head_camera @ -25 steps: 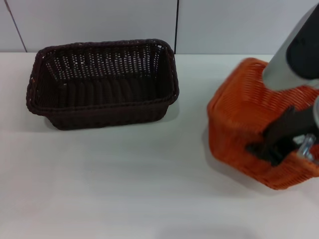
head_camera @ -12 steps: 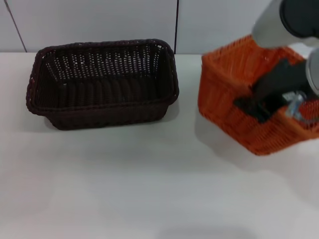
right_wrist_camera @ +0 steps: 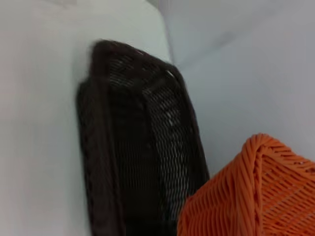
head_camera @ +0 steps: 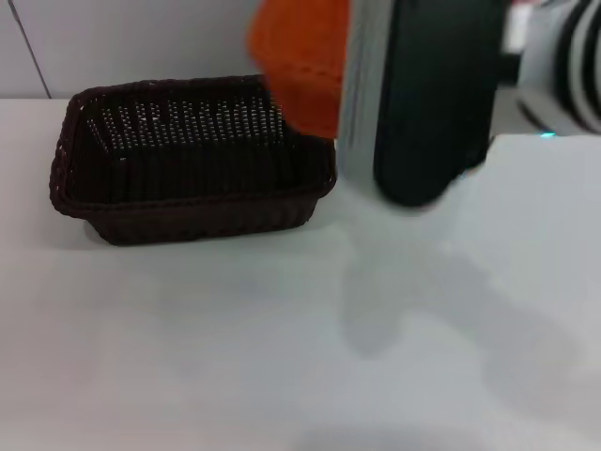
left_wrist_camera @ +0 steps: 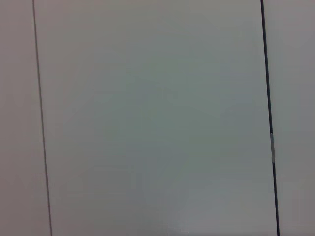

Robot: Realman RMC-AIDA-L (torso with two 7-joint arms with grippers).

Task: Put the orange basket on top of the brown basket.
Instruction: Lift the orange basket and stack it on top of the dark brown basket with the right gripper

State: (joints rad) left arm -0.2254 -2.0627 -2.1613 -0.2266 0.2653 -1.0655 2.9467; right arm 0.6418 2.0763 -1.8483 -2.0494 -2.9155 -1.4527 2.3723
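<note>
The right arm [head_camera: 427, 94] holds the orange basket [head_camera: 302, 58] aloft above the brown basket's [head_camera: 188, 160] right end; finger state cannot be told.

Brown basket [head_camera: 188, 160] sitting on the table [head_camera: 282, 348], left side, up against the back wall [head_camera: 141, 42]. Orange basket [head_camera: 300, 61] up in the air over its right end.

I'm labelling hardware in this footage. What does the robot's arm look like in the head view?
Only the right arm shows, close to the camera: a bulky matte black housing with a rounded end, edged by a light grey panel. Behind it are white and black ringed segments and a small teal light. No gripper fingers or cables show.
</note>
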